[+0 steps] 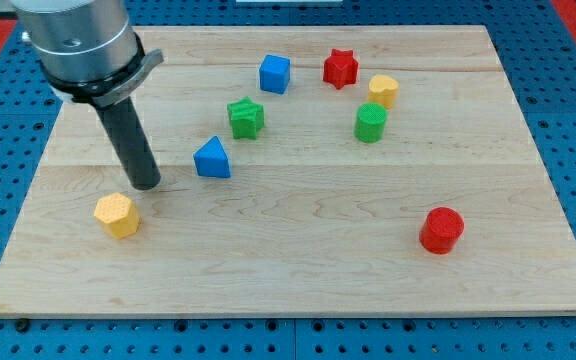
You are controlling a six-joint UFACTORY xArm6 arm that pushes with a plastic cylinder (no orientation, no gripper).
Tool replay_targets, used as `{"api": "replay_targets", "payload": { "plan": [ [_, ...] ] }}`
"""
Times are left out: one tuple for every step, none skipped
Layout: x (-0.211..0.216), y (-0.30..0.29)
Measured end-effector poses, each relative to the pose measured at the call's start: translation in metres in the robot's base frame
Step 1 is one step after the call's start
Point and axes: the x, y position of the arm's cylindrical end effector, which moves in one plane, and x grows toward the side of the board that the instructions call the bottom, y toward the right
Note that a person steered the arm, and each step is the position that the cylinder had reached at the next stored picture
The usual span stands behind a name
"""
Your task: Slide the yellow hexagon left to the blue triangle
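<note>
Two task pieces sit at the table's (298, 290) left: yellow hexagon (117, 215), then my tip (147, 185) just above-right of it, then blue triangle (212, 159). No jaws exist (bare rod). Pushing from here risks shoving the hexagon away, leftward.

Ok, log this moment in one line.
my tip: just above-right of yellow hexagon | blue triangle: right of tip, apart | contact: cannot tell | hexagon not at triangle
</note>
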Motion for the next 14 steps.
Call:
{"api": "replay_targets", "payload": {
  "plan": [
    [0.013,0.028],
    [0.047,-0.001],
    [0.054,-0.049],
    [0.051,-0.062],
    [0.079,-0.010],
    [0.120,-0.041],
    [0.122,-0.110],
    [0.084,-0.125],
    [0.035,-0.120],
    [0.018,-0.100],
    [0.011,-0.082],
    [0.010,-0.074],
    [0.024,-0.072],
    [0.024,-0.069]
  ]
}}
